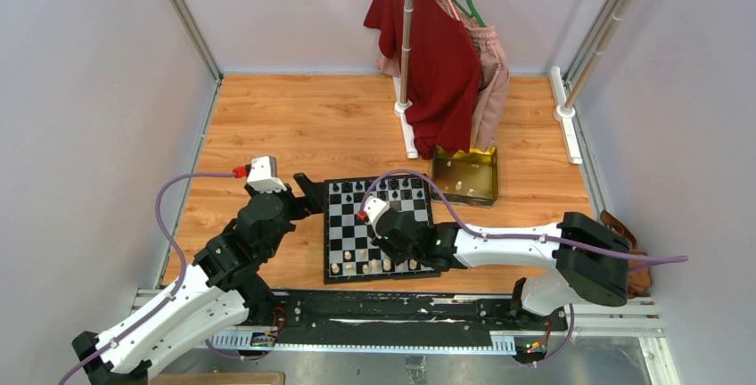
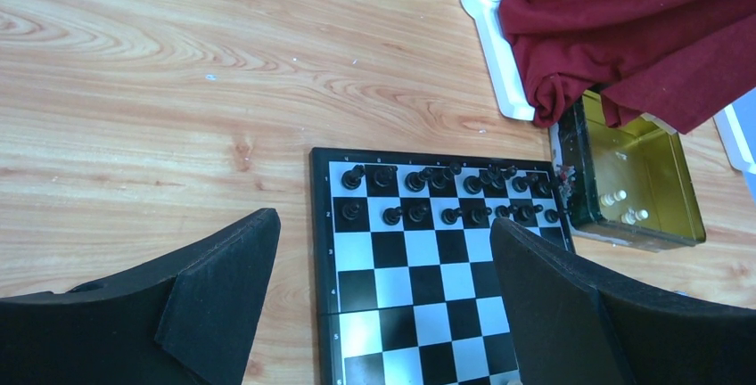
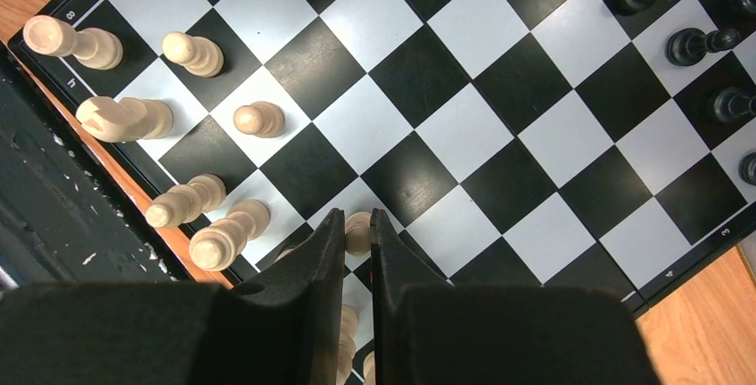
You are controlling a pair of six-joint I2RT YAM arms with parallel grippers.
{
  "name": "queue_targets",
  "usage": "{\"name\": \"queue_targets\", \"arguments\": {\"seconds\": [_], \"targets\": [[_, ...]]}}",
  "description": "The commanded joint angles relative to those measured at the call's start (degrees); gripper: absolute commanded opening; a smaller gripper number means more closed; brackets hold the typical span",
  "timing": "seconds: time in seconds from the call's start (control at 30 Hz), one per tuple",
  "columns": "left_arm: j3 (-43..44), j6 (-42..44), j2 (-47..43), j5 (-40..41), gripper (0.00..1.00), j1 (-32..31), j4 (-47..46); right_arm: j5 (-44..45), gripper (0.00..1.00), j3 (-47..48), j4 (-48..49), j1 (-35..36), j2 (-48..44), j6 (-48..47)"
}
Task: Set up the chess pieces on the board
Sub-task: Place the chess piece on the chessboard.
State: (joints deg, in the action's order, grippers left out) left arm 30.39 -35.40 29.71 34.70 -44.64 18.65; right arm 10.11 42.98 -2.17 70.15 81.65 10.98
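Nearest the arms, a scuffed black rail ran along the front edge of the bench, a surface of orange-toned wood grain. Just beyond the rail lay the board, its near border close against it. The cream chessmen stood in the two nearest ranks, with some squares among them open. The right fingers hung over those ranks, pinched narrowly on a cream piece; whether its base touched the square could not be told. The board's middle ranks showed only bare checks.

The left fingers hovered by the board's far-left corner, spread wide and holding nothing. The black chessmen crowded the two farthest ranks. Just beside the far-right corner sat a yellow-gold tin with two loose cream men inside.

A red garment drooped over the tin's far rim from a white rack, with a pink garment behind it. Broad open wood stretched left of the board and beyond it to the back wall. On the right, the tin, the rack's foot and a second white post narrowed the room. Pale lilac-grey walls closed in on three sides, with metal posts at the corners.
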Motion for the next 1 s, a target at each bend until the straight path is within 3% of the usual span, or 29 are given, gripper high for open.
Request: {"name": "queue_targets", "arguments": {"seconds": [0.0,0.2,0.6,0.97], "targets": [[-0.42,-0.39,0.48,0.22,0.94,0.43,-2.15,0.45,0.08,-0.31,1.03,0.76,1.09,0.28],[-0.51,-0.34,0.83,0.23,0.94,0.48,-2.39,0.57,0.11,-0.18,1.17,0.75,1.45,0.05],[-0.38,-0.29,1.70,0.02,0.94,0.43,-3.00,1.27,0.38,0.65,-0.12,0.70,-0.21,-0.68],[0.37,-0.13,3.01,0.03,0.94,0.43,-3.57,5.67,0.40,4.30,-4.51,0.16,-5.11,-3.16]]}}
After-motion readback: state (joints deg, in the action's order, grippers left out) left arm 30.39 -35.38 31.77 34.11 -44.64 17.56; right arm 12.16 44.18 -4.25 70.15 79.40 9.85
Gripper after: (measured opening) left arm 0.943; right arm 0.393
